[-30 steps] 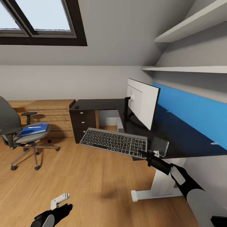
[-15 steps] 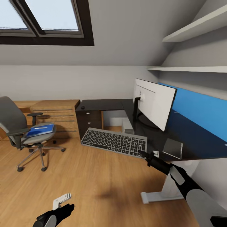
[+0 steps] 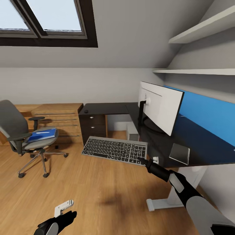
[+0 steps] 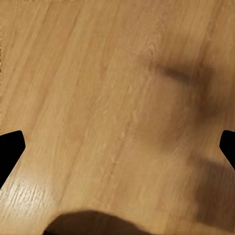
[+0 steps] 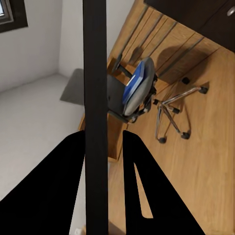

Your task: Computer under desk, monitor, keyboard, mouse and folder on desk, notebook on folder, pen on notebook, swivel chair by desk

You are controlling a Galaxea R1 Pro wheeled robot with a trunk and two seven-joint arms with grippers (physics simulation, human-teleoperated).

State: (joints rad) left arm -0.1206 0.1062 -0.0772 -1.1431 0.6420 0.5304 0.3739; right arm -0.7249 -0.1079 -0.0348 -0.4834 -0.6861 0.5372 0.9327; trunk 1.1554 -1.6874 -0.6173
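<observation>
The slim silver-grey keyboard with dark keys (image 3: 114, 149) is held in the air by its right end, clamped edge-on between the closed fingers of the right gripper (image 3: 142, 161), near the front edge of the matt black L-shaped counter (image 3: 195, 147) but not yet over it. Because the grip sits at one end only, the long free end could sag or swing, and the board could be judged likely to twist out of the fingers. The counter's edge could also be struck if the keyboard is carried across too low. The wide monitor with a white back (image 3: 161, 109) stands on the counter just beyond, and its thin stand could be knocked.

The left gripper (image 3: 63, 209) hangs low over the light wood floor (image 3: 98, 195); its fingers are spread apart and hold nothing.

As for what holds things, the grey upholstered swivel chair (image 3: 14, 130), well to the left, carries the flat bright blue folder (image 3: 41, 134) on its seat. A small dark grey notebook (image 3: 179, 153) lies on the counter's near edge.
</observation>
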